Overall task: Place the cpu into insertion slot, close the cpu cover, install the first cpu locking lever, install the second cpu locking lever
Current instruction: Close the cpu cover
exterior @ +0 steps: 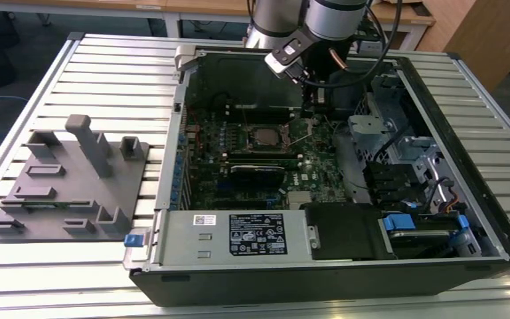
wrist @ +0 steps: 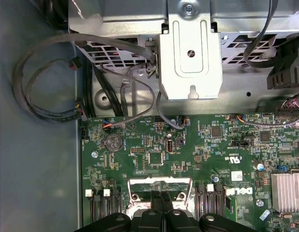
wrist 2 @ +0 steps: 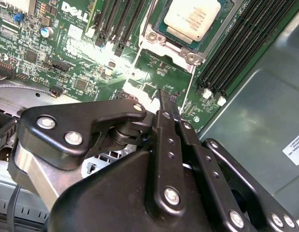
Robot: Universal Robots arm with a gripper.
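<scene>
Gripper [wrist 2: 165,98] pinched closed with its tips low over the green board, just beside the cpu cover [wrist 2: 171,47]. The cpu [wrist 2: 193,19] sits framed inside, with black memory slots [wrist 2: 234,53] crowding both sides.

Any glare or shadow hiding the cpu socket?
Second wrist view: white glare washes out the green motherboard beside the pale silver square cpu, itself readable. First wrist view: evenly lit. Exterior view: dim inside the black computer case.
</scene>
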